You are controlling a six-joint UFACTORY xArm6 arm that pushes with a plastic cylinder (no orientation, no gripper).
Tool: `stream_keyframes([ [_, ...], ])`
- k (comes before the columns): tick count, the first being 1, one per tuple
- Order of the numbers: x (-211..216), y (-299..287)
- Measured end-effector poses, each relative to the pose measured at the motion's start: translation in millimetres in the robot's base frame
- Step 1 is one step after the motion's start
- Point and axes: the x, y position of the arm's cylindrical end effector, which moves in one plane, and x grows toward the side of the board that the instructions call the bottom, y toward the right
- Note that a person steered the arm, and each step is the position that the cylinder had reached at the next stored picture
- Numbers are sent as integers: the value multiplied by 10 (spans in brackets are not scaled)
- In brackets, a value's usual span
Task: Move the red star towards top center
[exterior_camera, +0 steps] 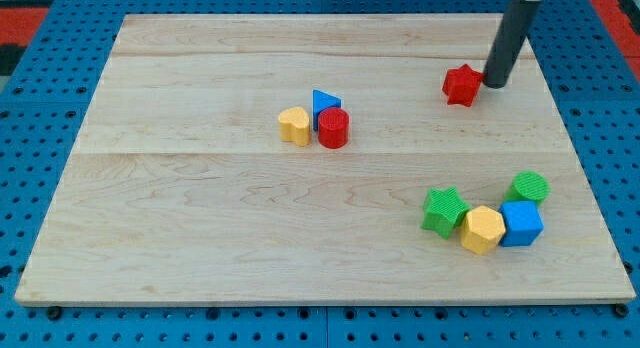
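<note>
Camera view shows a wooden board (200,238) with small blocks on it. My tip (495,85) is the bottom end of a dark rod. It has no claws, so it grabs nothing and only pushes. It sits just beside the red star (461,85), on the star's right side, touching it or almost touching.

The red star is in the upper right part of the board. It stands well apart from the other blocks. Top center is off to its left and a little higher up.

To do this step well, I think my tip should push from the star's right side, and a bit from below. Then the star slides left and slightly up. The push should go through the star's middle, or the star may spin and slip off my tip. Slow is best.

The yellow heart (294,125), blue triangle (325,101) and red cylinder (333,129) sit lower down near the middle. The path should pass above them.
</note>
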Motion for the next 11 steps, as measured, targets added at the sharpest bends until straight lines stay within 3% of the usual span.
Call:
stream_keyframes([
  [2,36,-192],
  [4,505,-194],
  [6,-38,-371],
  [7,-44,-669],
  [8,-44,-662],
  [9,258,-278],
  [10,315,-428],
  [11,-102,-851],
])
